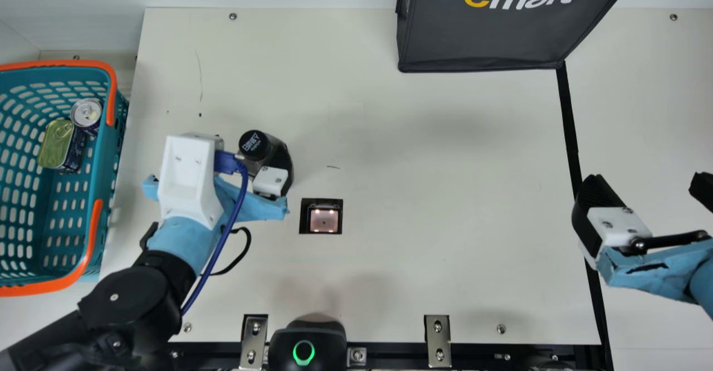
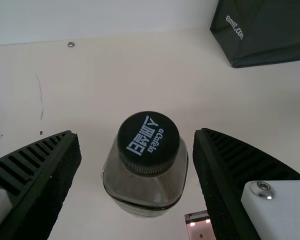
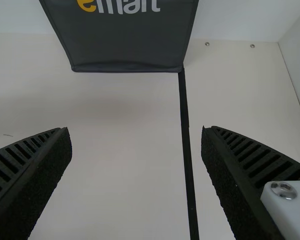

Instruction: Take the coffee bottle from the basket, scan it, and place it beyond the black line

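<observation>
Over the table's left part my left gripper (image 1: 252, 147) stands open around the coffee bottle (image 1: 257, 149), which has a black cap. In the left wrist view the bottle (image 2: 145, 165) is between the spread fingers of my left gripper (image 2: 136, 135), with a gap at each side. The scanner (image 1: 323, 219) glows just right of it. My right gripper (image 1: 649, 185) is open at the far right, by the black line (image 1: 574, 154). The right wrist view shows my right gripper (image 3: 136, 132) holding nothing, the black line (image 3: 186, 135) running between its fingers.
The teal basket (image 1: 103, 176) at the left holds a round can (image 1: 86, 112) and a flat tin (image 1: 55, 143). A dark bag (image 1: 484, 37) stands at the back, by the black line's far end. A black device (image 1: 307, 343) sits at the front edge.
</observation>
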Tool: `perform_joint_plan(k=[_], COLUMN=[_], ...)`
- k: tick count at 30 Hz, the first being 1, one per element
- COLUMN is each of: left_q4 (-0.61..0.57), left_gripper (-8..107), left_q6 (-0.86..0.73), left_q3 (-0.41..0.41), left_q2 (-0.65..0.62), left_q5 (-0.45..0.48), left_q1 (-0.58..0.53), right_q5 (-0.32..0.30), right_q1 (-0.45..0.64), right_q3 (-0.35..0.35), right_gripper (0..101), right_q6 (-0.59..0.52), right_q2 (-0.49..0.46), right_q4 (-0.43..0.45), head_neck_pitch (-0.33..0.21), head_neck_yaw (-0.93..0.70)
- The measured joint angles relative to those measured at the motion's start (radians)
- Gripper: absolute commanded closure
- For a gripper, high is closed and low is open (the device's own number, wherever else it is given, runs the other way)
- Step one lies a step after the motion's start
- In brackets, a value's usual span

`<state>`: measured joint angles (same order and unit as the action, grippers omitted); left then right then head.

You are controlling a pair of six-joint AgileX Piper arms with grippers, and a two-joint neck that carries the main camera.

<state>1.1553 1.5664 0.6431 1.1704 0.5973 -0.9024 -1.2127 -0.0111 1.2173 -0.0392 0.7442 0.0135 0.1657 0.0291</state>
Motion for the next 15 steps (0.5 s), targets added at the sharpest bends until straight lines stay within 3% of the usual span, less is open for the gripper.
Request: perform_joint_plan(k=[7,15], left_q4=[0.025,0.05], left_gripper=[9,9], left_q6=[0.012,0.047], left_q3=[0.014,0.026], left_q2=[0.037,0.077], left_q5=[-0.042,-0.023], left_q1=[0.045,0.048], right_q5=[0.0,0.0], right_q1=[0.0,0.0], right_q3=[0.0,0.0], right_gripper=[10,10], right_q6=[0.0,0.0], right_q2=[0.0,0.0], right_q4=[0.0,0.0], head_neck_pitch=[0.0,0.0], head_neck_yaw=[0.0,0.0])
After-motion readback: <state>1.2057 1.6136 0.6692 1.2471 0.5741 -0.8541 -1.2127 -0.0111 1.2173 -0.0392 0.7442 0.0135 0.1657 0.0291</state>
